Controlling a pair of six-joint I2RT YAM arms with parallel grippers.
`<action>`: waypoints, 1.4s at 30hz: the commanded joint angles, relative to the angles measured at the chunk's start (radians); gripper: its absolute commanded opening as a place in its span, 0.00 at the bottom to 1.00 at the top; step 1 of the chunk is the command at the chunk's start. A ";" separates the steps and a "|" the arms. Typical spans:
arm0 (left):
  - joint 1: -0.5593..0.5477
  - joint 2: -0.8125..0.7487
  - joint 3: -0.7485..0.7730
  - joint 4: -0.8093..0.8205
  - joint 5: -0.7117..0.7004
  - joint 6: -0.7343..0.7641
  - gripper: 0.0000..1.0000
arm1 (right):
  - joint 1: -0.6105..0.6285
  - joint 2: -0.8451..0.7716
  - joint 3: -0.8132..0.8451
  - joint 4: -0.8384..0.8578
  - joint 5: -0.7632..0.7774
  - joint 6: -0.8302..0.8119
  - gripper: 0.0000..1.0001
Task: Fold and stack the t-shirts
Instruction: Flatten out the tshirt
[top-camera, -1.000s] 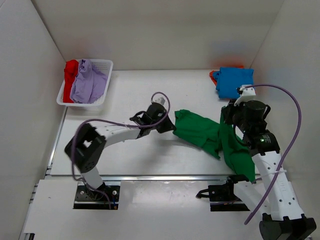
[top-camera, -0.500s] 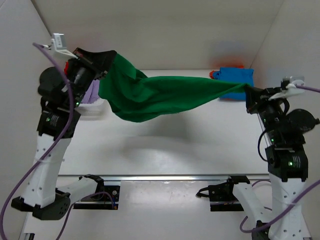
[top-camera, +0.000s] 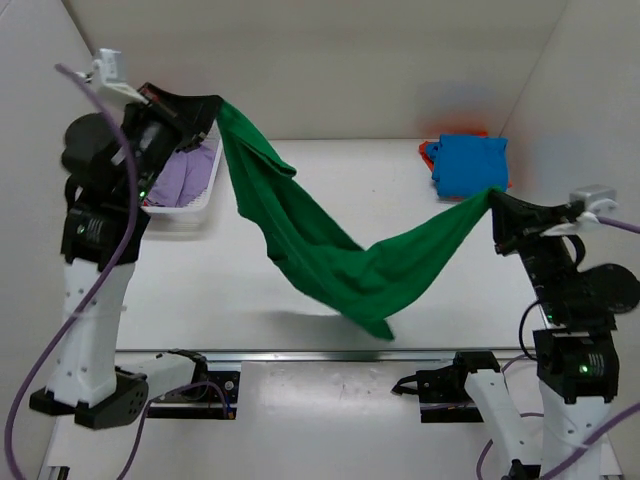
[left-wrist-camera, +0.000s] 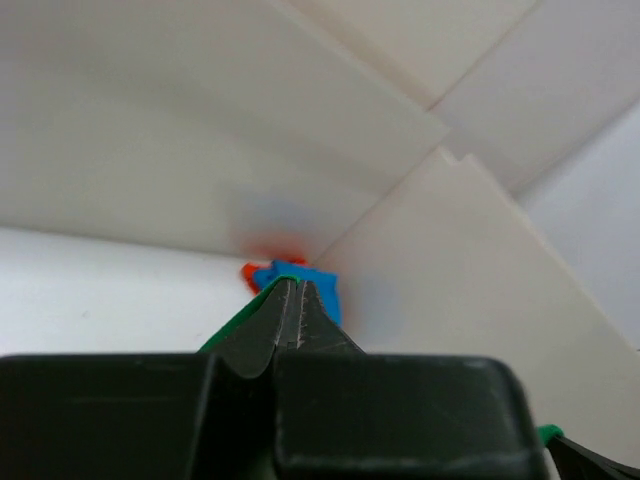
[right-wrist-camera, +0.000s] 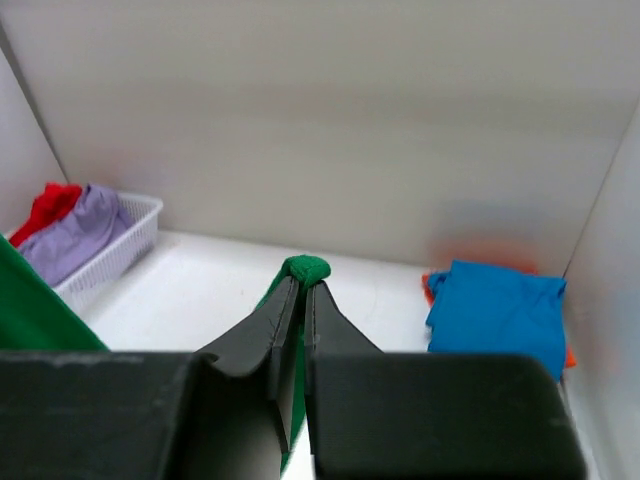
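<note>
The bright green t-shirt (top-camera: 330, 255) hangs in the air between both arms, sagging in the middle with its lowest tip near the table's front edge. My left gripper (top-camera: 212, 108) is shut on one end of it, high at the back left. My right gripper (top-camera: 493, 203) is shut on the other end at the right; a green wad (right-wrist-camera: 305, 268) shows at its fingertips. A folded blue t-shirt (top-camera: 470, 163) lies on a red one (top-camera: 427, 152) at the back right. A lavender t-shirt (top-camera: 185, 172) lies in the basket; a red one (right-wrist-camera: 45, 207) shows beside it.
The white mesh basket (top-camera: 205, 200) stands at the back left, partly behind my left arm. White walls close in the table on the left, back and right. A metal rail (top-camera: 330, 352) runs along the table's front edge.
Both arms lifted the green t-shirt off the table and spread it between them. Since half a second ago, the cloth has sagged lower in the middle.
</note>
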 joint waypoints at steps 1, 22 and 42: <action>0.049 0.151 -0.043 -0.046 0.028 0.047 0.00 | 0.021 0.073 -0.071 0.047 -0.030 -0.003 0.00; 0.057 0.594 -0.169 -0.052 0.156 0.127 0.53 | 0.038 0.540 -0.246 0.122 0.025 -0.125 0.00; -0.302 0.090 -1.252 0.308 0.041 -0.211 0.72 | 0.049 0.552 -0.331 0.075 0.008 -0.074 0.00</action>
